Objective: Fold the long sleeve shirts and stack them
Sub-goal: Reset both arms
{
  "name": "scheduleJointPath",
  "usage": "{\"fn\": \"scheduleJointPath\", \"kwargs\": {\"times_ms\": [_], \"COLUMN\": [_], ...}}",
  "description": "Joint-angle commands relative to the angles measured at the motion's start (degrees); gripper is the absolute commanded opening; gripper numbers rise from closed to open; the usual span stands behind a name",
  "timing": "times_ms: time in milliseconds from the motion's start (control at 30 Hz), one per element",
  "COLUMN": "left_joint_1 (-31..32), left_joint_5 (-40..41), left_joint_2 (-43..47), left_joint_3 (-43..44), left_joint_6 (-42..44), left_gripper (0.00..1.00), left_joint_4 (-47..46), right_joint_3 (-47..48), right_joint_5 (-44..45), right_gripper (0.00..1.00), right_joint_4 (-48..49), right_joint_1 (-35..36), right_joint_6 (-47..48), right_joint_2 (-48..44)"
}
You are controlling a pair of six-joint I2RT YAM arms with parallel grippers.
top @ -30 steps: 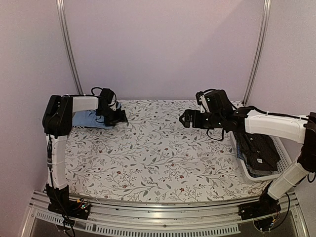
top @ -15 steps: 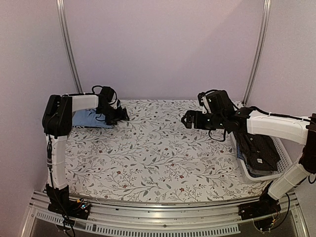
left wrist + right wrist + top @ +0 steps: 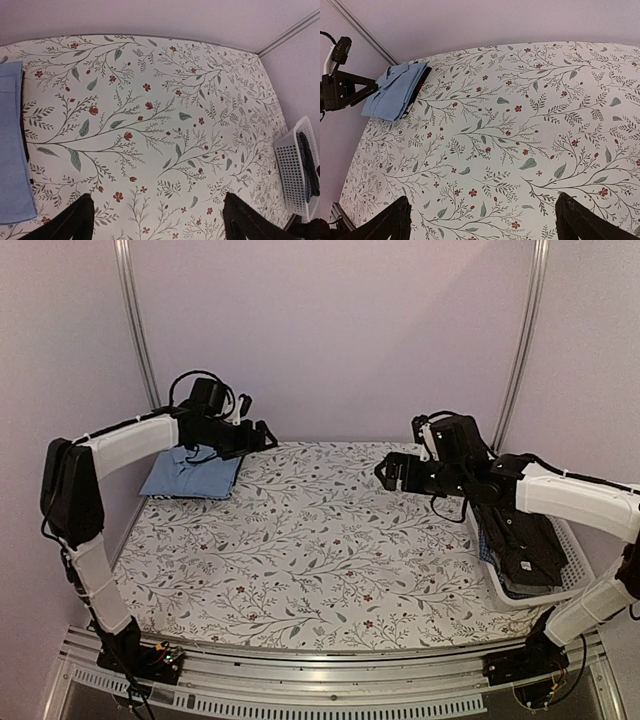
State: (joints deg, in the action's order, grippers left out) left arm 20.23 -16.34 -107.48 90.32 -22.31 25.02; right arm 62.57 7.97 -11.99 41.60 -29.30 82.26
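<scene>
Left end effector (image 3: 258, 434): fingers spread, empty, hovering over bench (image 3: 320, 560) just beside folded light blue shirt (image 3: 190, 476) at far left corner. Right end effector (image 3: 386, 473): spread wide, empty, above bench near white basket (image 3: 520, 598). Dark shirts (image 3: 525, 545) heaped in basket. Cloth likely soft, light, limp. Pinch at collar or shoulder, top garment only.

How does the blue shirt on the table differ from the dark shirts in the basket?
The light blue shirt is pale; the dark shirts look nearly black. The blue one lies folded flat on the table, far left; the dark ones sit heaped in the white basket at right. Both are cloth, neither held.
</scene>
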Motion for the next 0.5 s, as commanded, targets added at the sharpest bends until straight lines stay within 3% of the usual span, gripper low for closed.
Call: {"fn": "scheduleJointPath", "kwargs": {"times_ms": [0, 167, 233, 467], "left_joint_1": [3.6, 7.5, 9.1, 12.4], "left_joint_5": [-0.2, 2.0, 2.5, 4.4], "left_joint_2": [6.2, 12.8, 15.4, 24.2], "left_joint_3": [-5.2, -11.5, -14.5, -24.3], "left_joint_6": [-0.4, -0.9, -1.1, -1.9], "left_gripper": [0.90, 0.93, 0.99, 1.00], "left_joint_4": [-5.0, -8.6, -10.3, -16.8], "right_joint_3": [-1.5, -3.9, -5.1, -8.9], "right_joint_5": [1.9, 2.8, 3.1, 5.3], "right_gripper": [0.99, 0.99, 0.99, 0.99], "right_joint_4": [1.3, 3.0, 4.0, 6.5], "right_joint_1": [-0.2, -0.2, -0.2, -0.2], "right_joint_6": [0.0, -0.1, 0.1, 0.4], "right_joint_2": [-4.2, -8.9, -10.7, -17.5]}}
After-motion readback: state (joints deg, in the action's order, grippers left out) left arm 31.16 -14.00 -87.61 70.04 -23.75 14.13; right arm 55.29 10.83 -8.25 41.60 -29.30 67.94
